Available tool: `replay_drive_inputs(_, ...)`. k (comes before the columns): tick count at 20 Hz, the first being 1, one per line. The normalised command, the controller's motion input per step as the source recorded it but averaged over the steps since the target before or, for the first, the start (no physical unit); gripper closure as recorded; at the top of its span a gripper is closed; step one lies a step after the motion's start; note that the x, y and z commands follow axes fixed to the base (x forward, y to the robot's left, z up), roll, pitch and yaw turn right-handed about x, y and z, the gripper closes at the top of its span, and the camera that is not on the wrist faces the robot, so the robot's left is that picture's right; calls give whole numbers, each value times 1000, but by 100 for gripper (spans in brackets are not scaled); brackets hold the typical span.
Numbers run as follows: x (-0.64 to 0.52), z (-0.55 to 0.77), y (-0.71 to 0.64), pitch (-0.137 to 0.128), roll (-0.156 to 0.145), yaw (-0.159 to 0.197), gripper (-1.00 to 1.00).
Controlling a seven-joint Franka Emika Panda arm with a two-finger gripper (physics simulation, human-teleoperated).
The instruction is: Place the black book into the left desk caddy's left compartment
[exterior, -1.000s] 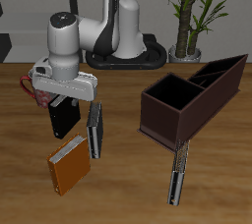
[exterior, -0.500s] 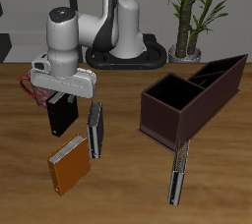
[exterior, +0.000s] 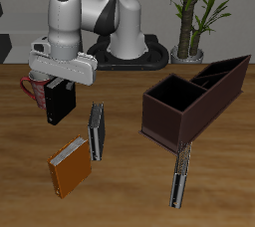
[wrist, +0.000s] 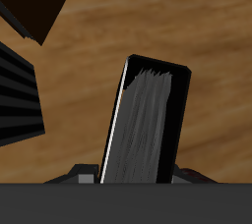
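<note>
**Black book lifted, caddy unfilled**

Nearest the front edge lie the orange book and a slim dark item; the grey book sits just behind. Farther back, the left desk caddy stands open, its visible sections holding nothing. The gripper pinches the black book, which hangs upright, clear of the table. Since half a second ago, it has risen higher.

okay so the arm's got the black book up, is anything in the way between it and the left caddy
Nothing visible blocks it. The black book hangs in the gripper, above the table; the grey book lies lower, between it and the left desk caddy.
</note>
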Motion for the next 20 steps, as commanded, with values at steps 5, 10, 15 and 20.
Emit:
replay_drive_inputs(5, -306, 653, 159, -65, -46, -31, 100)
replay_drive_inputs(10, -408, 557, 243, -72, -33, -34, 100)
replay_drive_inputs(15, -351, 294, 377, -23, 36, 16, 100)
replay_drive_inputs(20, -247, 122, 279, -7, 6, -2, 100)
